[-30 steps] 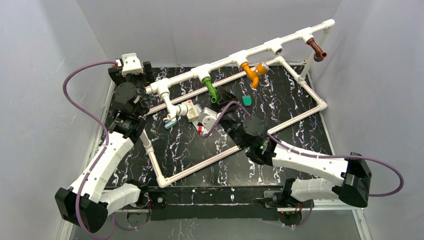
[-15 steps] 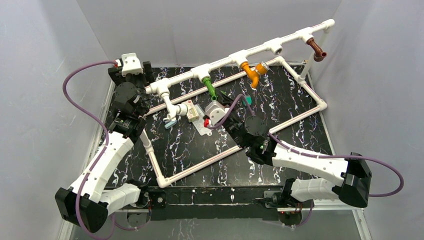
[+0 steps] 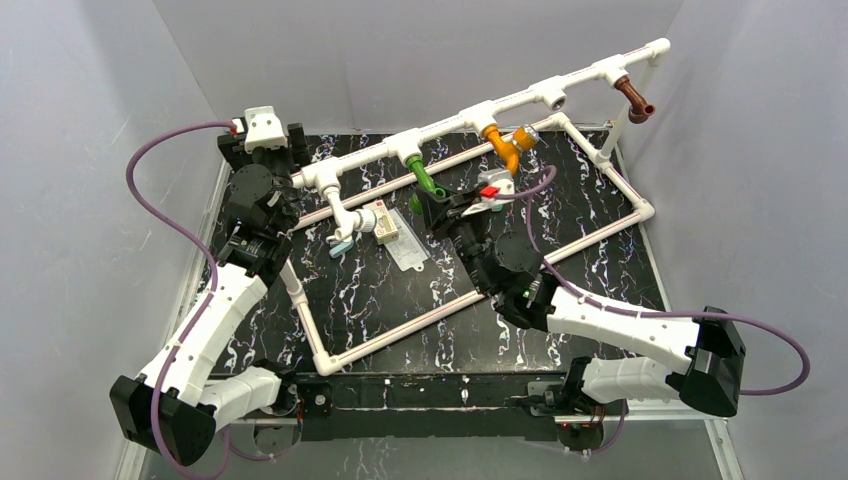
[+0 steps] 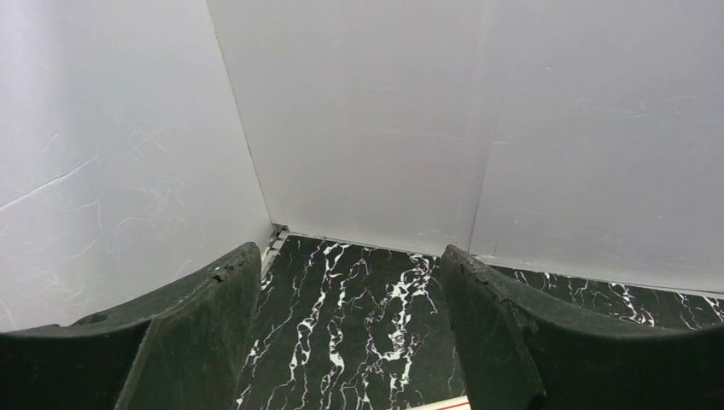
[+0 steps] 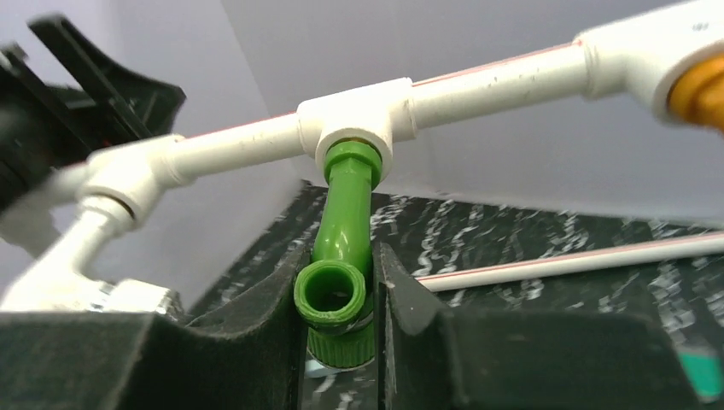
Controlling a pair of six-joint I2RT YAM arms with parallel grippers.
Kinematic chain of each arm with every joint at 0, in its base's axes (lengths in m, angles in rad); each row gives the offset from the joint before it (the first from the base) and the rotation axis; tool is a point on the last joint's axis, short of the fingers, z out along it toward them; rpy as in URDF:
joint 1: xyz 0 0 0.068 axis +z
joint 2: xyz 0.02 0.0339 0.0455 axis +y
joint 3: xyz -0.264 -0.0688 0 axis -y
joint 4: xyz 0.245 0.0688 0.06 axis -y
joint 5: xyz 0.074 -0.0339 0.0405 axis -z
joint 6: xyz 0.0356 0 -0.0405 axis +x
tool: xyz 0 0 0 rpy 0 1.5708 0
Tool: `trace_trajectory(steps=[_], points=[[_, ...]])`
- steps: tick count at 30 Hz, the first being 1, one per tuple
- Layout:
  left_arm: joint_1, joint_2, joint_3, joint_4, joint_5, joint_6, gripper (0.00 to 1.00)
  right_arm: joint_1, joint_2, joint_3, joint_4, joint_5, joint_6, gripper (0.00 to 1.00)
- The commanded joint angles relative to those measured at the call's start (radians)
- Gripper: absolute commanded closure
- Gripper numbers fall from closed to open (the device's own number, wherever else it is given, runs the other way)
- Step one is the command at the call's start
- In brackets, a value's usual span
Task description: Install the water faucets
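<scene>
While the left gripper [image 4: 350, 282] hangs by the far left corner, its dull, rough black fingers [image 4: 196, 333] spread wide with nothing between them, it faces smooth grey walls [image 4: 384, 128] and the table [image 3: 380, 290], a black top veined with white like marble. Next along, the white faucet [image 3: 345, 215] slants down from the left end of the pipe [image 3: 520, 100], a long round white plastic tube with a thin red line and blocky tee sockets, raised above the table on a slant. From the next tee [image 5: 354, 115] the green faucet [image 5: 341, 248] hangs, glossy bright green with a hexagonal collar at the socket, a bent tubular body and a round open spout mouth. The right gripper [image 5: 340, 282] is closed tight on it, matte black fingers [image 5: 401, 299] pressing either side of the spout end. Further right the orange faucet [image 3: 503, 148] hangs from its own tee, smooth and curved, and beyond an empty socket [image 3: 553, 95] the brown faucet [image 3: 633, 98] sits at the pipe's far right end, short and bent. A small flat teal piece [image 5: 702, 371] lies on the table at the right of the wrist view.
</scene>
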Motion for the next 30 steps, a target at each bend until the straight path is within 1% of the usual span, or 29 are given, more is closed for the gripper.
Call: trace_trajectory(steps=[1,3,5,8,11,15,20,23,26,30], points=[[-0.038,0.138,-0.147,-0.432,0.082,-0.026,0.26,0.001,-0.089,0.004,0.019,0.121,0.675,0.99],[-0.038,0.139,-0.150,-0.432,0.082,-0.025,0.26,0.002,-0.103,-0.015,-0.004,0.132,0.860,0.99],[-0.039,0.139,-0.149,-0.432,0.082,-0.026,0.26,0.002,-0.101,-0.013,-0.025,0.135,0.979,0.99],[-0.045,0.134,-0.154,-0.429,0.073,-0.020,0.26,0.001,-0.094,0.034,-0.187,0.152,1.221,0.99],[-0.047,0.133,-0.155,-0.425,0.067,-0.017,0.26,-0.001,-0.100,0.063,-0.296,0.145,1.426,0.99],[-0.049,0.138,-0.154,-0.426,0.069,-0.017,0.26,0.000,-0.106,0.060,-0.290,0.139,1.544,0.99],[-0.049,0.134,-0.154,-0.427,0.069,-0.017,0.26,-0.002,-0.075,0.027,-0.156,0.098,1.639,0.99],[-0.049,0.132,-0.154,-0.427,0.066,-0.017,0.26,-0.004,-0.065,0.024,-0.141,0.077,1.718,0.99],[-0.049,0.132,-0.154,-0.427,0.066,-0.017,0.26,-0.006,-0.070,0.025,-0.101,0.083,1.706,0.99],[-0.049,0.132,-0.153,-0.427,0.067,-0.018,0.26,-0.005,-0.088,0.042,-0.157,0.074,1.688,0.98]])
